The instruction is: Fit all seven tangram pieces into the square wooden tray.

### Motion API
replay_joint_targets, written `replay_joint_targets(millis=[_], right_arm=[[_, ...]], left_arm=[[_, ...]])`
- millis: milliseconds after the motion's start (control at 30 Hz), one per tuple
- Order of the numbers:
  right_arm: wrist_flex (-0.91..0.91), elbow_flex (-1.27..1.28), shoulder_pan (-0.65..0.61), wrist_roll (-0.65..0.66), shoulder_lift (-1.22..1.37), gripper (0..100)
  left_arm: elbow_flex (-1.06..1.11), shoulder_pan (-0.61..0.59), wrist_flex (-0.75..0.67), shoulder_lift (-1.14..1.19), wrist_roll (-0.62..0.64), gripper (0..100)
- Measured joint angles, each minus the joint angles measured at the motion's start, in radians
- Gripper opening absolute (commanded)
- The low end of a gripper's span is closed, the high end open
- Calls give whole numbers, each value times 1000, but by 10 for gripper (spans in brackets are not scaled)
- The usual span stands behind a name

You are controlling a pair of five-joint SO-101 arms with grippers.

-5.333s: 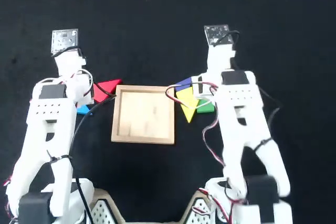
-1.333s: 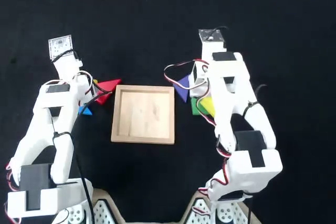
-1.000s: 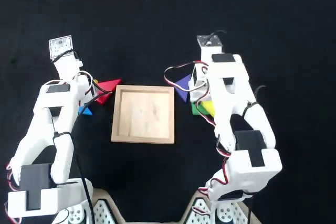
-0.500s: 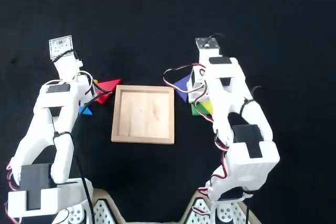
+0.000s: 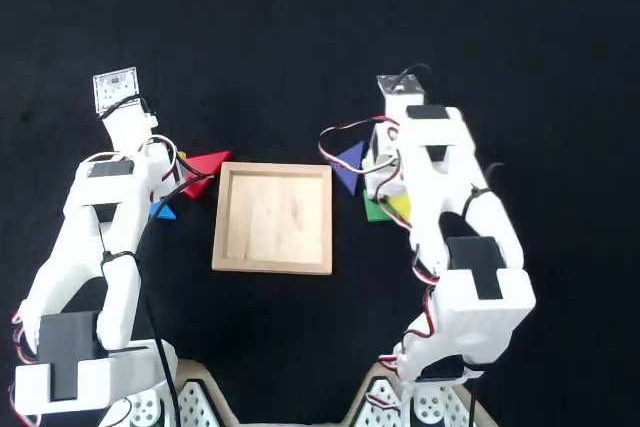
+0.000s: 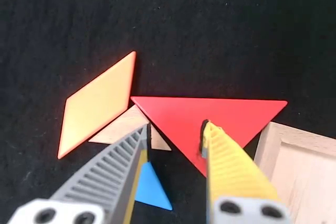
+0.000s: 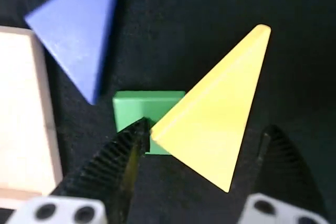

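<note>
The square wooden tray lies between the two arms. In the left wrist view my left gripper is open, its fingers astride one corner of the red triangle. An orange parallelogram, a tan triangle and a small light-blue triangle lie beside it. My right gripper is open over the yellow triangle, which overlaps the green square. A blue triangle lies between them and the tray's edge.
A black cloth covers the table. The red triangle touches the tray's far left corner. The blue triangle and green square sit just off the tray's right side. The arm bases stand at the near edge.
The right arm has swung in over the pieces right of the tray and shifted slightly in the last second. The yellow triangle now lies farther from the tray. The left arm has moved down and opened its gripper partway.
</note>
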Motion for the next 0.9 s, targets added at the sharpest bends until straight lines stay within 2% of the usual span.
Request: replay_joint_targets(millis=[200,500,667,900], right_arm=[[0,-5,51,2,5,261],[0,-5,52,2,5,260],[0,-5,58,2,5,214],[-8,20,80,48,-78,208]], left_arm=[[0,0,0,0,0,177],[0,0,0,0,0,177],[0,0,-3,0,0,177],[0,0,-6,0,0,177]])
